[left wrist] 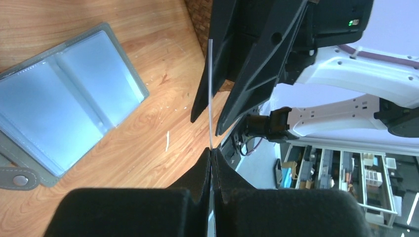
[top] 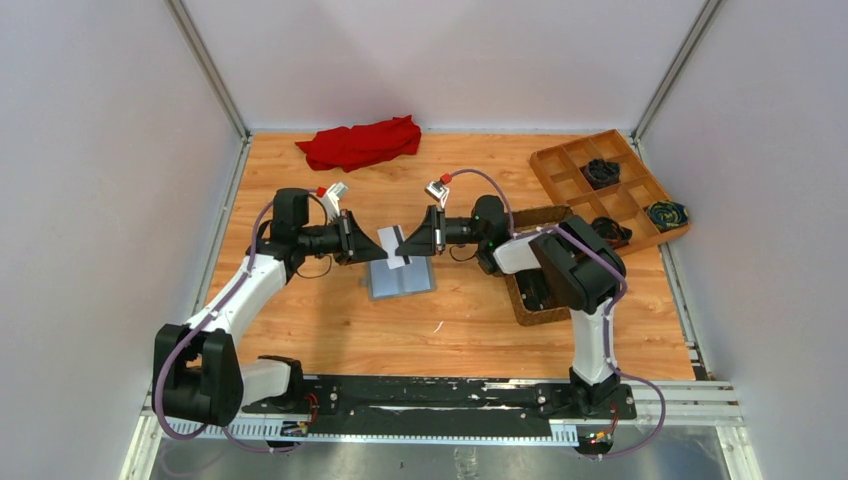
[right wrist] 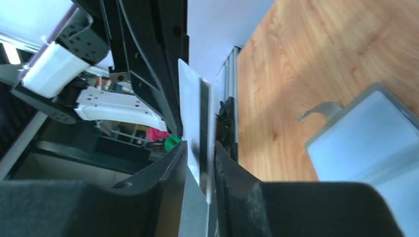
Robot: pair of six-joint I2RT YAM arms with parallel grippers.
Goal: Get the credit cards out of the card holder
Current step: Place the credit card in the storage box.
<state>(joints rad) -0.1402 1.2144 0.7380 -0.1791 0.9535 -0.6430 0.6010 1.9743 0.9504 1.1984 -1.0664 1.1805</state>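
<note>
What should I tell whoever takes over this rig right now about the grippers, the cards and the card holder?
The left gripper is shut on a thin pale rectangular card, held in the air.
The right gripper has its jaws around the same card from the opposite side. A gap shows beside the card, so its grip is unconfirmed.
The grey bifold card holder lies open on the wooden table below both grippers, blue-grey sleeves up.
Done: this one card is out.
Left: set it down, then check the sleeves. No other card is in view.
</note>
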